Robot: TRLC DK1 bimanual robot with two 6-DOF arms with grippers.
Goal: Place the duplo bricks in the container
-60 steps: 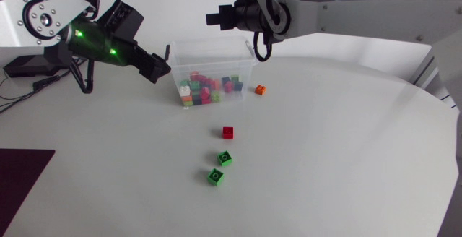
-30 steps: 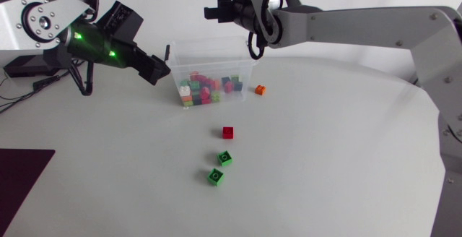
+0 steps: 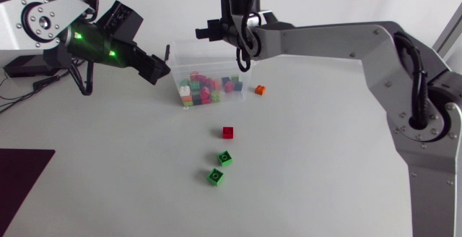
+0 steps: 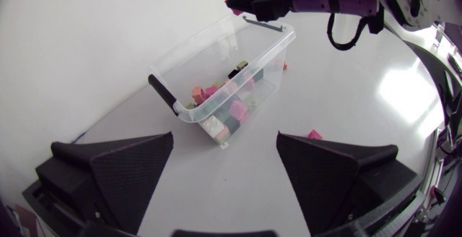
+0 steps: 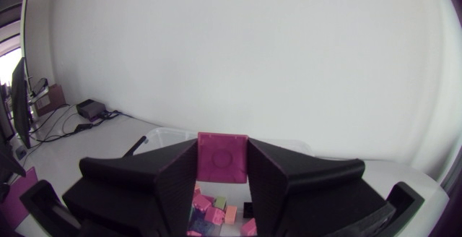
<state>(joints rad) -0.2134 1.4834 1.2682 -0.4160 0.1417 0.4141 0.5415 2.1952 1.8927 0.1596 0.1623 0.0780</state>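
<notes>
Right hand is clamped on a pink brick, one finger on each side of it, with the flat face of the brick facing the wrist camera. The hand is up in the air over the far side of the clear plastic container, not touching it as far as I can tell. From the wrist camera you can see down past the fingers into the tub, so the brick is hanging above the container, not in it.

The container sits at the back of the bench, lid off, with a heap of mixed bricks in the bottom: pink, red, green, white and a few dark ones.

Left hand is hanging just to the left of the container, spread wide and gripping nothing. Its wrist camera looks straight at the tub between the two fingers, and the other arm's hand is in view over the tub's far rim.

Loose stuff on the bench:
- an orange brick just to the right of the container
- a red brick further out in front of it
- two green bricks near each other, a bit past the red one

None of these four touch each other or the tub.
</notes>
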